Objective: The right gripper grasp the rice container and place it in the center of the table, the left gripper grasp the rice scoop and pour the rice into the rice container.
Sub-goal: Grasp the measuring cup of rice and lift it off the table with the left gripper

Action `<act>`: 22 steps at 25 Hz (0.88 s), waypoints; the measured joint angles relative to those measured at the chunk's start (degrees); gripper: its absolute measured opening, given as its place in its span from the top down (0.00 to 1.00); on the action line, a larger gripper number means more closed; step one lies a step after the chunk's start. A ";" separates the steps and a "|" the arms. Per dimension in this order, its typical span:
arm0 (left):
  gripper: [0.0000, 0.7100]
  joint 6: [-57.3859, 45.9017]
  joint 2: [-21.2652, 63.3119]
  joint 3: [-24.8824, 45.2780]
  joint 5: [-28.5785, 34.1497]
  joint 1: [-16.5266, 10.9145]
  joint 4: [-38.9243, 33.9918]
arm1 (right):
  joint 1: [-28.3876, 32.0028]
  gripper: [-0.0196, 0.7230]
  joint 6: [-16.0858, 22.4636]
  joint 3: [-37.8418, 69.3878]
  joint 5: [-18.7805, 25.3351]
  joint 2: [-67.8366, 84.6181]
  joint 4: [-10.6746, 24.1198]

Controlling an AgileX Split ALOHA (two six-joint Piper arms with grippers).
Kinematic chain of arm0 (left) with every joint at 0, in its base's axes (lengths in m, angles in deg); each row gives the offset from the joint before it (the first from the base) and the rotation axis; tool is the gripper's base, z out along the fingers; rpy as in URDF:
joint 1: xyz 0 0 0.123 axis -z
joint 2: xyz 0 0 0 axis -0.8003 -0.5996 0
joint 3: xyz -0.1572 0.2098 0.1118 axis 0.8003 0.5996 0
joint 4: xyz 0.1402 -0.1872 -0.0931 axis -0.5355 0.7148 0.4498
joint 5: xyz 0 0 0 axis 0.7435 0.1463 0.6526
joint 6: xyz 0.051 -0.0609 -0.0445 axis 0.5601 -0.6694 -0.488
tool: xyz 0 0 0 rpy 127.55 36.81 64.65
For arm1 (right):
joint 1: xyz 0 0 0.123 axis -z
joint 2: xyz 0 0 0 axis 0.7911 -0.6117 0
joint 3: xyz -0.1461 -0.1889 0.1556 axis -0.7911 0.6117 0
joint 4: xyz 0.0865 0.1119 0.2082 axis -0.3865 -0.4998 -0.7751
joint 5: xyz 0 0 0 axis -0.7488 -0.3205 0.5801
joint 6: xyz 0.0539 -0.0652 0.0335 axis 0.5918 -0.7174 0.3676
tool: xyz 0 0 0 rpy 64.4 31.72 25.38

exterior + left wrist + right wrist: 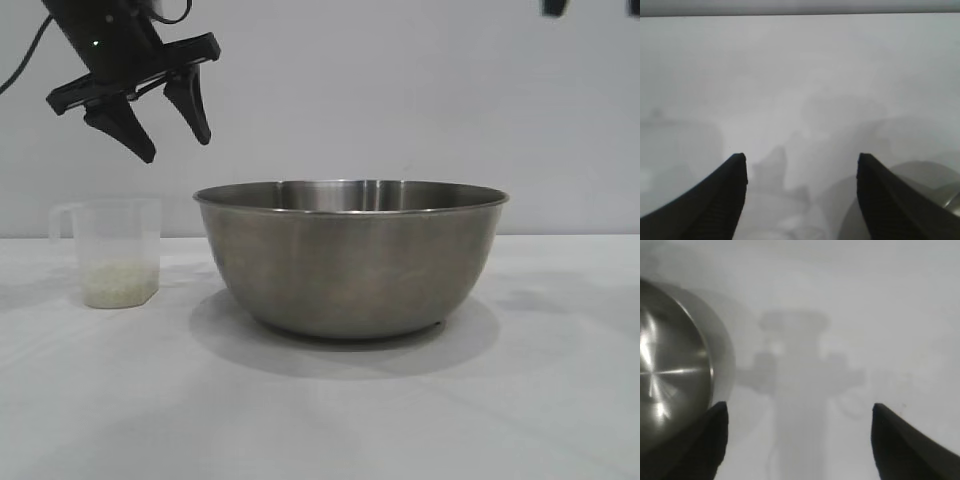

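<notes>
The rice container [350, 262], a big steel bowl, stands on the white table [320, 420] near its middle. To its left stands the rice scoop [118, 250], a clear cup with a little rice [118, 287] at its bottom. My left gripper [178, 146] hangs open in the air above the scoop and touches nothing; its own view shows empty space between the fingers [801, 161]. My right gripper [799, 409] is open over bare table, with the rice container [675, 370] off to one side of its fingers and free of them.
The right arm's shadow lies on the table [800, 390] under its gripper. A plain pale wall [400, 90] rises behind the table. Bare tabletop lies in front of the bowl and to its right.
</notes>
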 joint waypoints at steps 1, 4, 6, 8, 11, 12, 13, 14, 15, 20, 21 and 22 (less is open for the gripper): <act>0.41 0.00 0.00 0.00 0.14 0.00 -0.01 | 0.65 0.29 0.01 1.27 0.00 1.87 0.00; 0.41 0.00 0.00 0.00 0.69 0.00 -0.01 | 1.20 0.29 0.85 5.23 0.22 9.19 0.00; 0.41 0.00 0.00 0.00 0.86 0.00 -0.01 | 1.20 0.29 1.60 7.92 0.46 13.96 -0.11; 0.41 0.00 0.00 0.00 0.86 0.00 -0.01 | 1.20 0.29 2.14 10.89 0.59 18.67 -0.11; 0.41 0.00 0.00 0.00 0.93 0.00 -0.01 | 1.20 0.29 2.48 15.41 0.80 26.17 -0.11; 0.41 0.00 0.00 0.00 0.93 0.00 -0.01 | 1.20 0.29 2.52 17.06 0.80 28.25 -0.11; 0.41 0.00 0.00 0.00 0.93 0.00 -0.01 | 1.20 0.29 2.52 18.48 0.93 30.76 -0.11; 0.41 0.00 0.00 0.00 0.93 0.00 -0.01 | 1.20 0.29 2.52 20.26 0.93 33.28 -0.20; 0.41 0.00 0.00 0.00 0.93 0.00 -0.01 | 1.20 0.29 2.52 22.14 0.93 35.91 -0.33; 0.41 0.00 0.00 0.00 0.93 0.00 -0.12 | 1.20 0.29 2.52 31.79 1.19 48.83 -0.53; 0.41 0.00 0.00 0.00 0.93 0.00 -0.12 | 1.20 0.29 2.52 33.98 1.42 51.69 -0.53; 0.41 0.00 0.00 0.00 0.93 0.00 -0.12 | 1.20 0.29 2.52 36.10 1.41 54.58 -0.66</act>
